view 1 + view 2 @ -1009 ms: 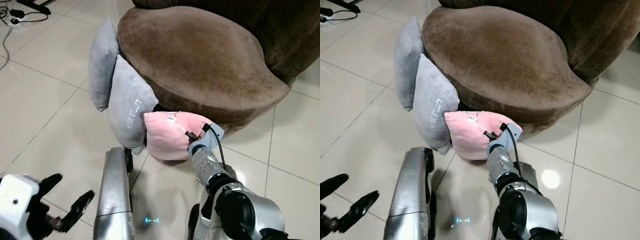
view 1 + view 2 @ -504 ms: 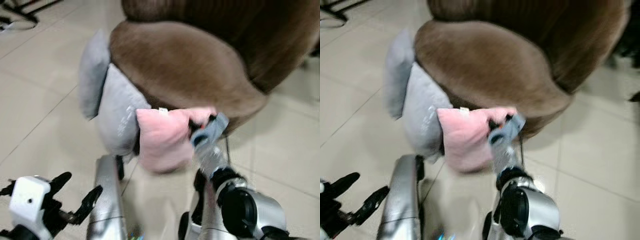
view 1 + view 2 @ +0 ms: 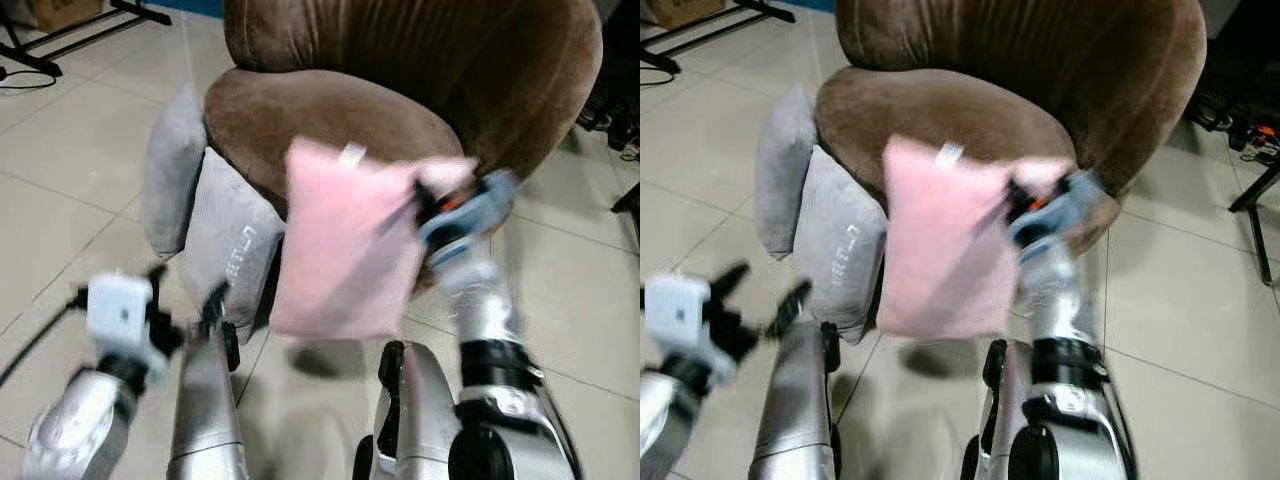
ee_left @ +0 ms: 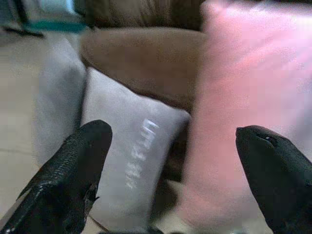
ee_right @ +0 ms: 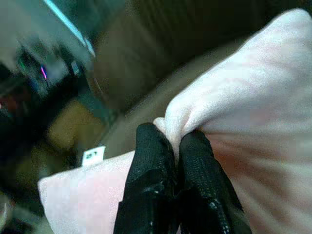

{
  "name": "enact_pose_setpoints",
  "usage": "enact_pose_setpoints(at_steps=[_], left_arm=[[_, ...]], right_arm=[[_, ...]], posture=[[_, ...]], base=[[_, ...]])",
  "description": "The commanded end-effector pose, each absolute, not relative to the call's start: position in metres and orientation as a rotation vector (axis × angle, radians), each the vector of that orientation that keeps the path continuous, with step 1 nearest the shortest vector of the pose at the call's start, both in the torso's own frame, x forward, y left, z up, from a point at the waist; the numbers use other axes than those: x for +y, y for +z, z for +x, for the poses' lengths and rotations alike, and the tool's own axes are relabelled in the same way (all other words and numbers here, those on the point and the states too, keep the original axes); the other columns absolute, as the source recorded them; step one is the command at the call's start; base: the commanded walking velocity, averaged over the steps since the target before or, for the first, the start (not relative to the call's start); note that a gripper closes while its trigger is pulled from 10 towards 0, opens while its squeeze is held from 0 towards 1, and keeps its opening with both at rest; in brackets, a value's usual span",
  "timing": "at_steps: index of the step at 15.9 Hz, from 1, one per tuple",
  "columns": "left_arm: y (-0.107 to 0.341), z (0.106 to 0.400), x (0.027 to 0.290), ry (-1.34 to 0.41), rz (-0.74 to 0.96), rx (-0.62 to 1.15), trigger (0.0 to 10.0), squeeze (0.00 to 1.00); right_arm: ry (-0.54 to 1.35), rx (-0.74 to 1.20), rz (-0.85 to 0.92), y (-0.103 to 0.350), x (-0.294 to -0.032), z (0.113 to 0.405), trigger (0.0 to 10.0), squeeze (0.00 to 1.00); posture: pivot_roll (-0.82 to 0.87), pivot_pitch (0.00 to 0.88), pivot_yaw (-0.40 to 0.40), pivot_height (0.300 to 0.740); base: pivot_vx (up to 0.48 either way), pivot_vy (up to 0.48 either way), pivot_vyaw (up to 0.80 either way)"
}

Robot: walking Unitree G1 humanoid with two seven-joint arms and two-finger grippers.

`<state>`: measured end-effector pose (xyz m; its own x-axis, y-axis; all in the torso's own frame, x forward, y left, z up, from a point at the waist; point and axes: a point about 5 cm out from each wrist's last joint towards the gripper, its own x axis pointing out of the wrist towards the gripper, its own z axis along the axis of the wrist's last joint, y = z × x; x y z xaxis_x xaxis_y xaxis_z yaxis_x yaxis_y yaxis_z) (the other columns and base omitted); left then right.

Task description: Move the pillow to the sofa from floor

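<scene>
The right hand has its two black fingers pinched together on a fold at the upper right edge of the pink pillow. The pillow hangs in the air, off the floor, in front of the near edge of the brown sofa seat. It droops flat below the grip, with a small white tag at its top edge. Its lower edge is above the tiles and partly covers the sofa's front. The head views are blurred.

The left hand is on the left, well above the floor, with its fingers spread wide apart and holding nothing. It points toward the grey pillows and the pink pillow.

Two grey pillows lean against the left side of the sofa. The nearer grey pillow stands on the floor with pale lettering on its face, just left of the pink pillow. The farther grey pillow stands behind it, touching the sofa's side.

A black metal stand and a cable lie on the tiles at the far left.
</scene>
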<state>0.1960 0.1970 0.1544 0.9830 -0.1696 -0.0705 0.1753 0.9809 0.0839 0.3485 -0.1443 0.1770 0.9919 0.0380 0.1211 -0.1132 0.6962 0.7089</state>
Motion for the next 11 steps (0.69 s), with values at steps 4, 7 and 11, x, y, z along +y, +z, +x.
enact_pose_setpoints(at_steps=[4, 7, 11], left_arm=[[0.165, 0.210, 0.192, -0.067, 0.139, -0.017, 10.0, 0.00], [0.178, 0.229, 0.180, -0.049, 0.197, -0.097, 10.0, 0.00], [0.174, 0.232, 0.179, -0.048, 0.220, -0.088, 10.0, 0.00]], right_arm=[[0.141, -0.335, 0.718, 0.246, -0.150, 0.327, 10.0, 0.00], [0.159, -0.285, 0.599, 0.246, -0.142, 0.316, 10.0, 0.00], [0.138, -0.222, 0.604, 0.237, -0.140, 0.307, 10.0, 0.00]], posture=[[0.09, 0.000, -0.086, 0.460], [0.06, 0.000, -0.058, 0.480], [0.04, 0.000, -0.031, 0.515]], base=[[0.000, 0.000, 0.00], [0.000, 0.000, 0.00], [0.000, 0.000, 0.00]])
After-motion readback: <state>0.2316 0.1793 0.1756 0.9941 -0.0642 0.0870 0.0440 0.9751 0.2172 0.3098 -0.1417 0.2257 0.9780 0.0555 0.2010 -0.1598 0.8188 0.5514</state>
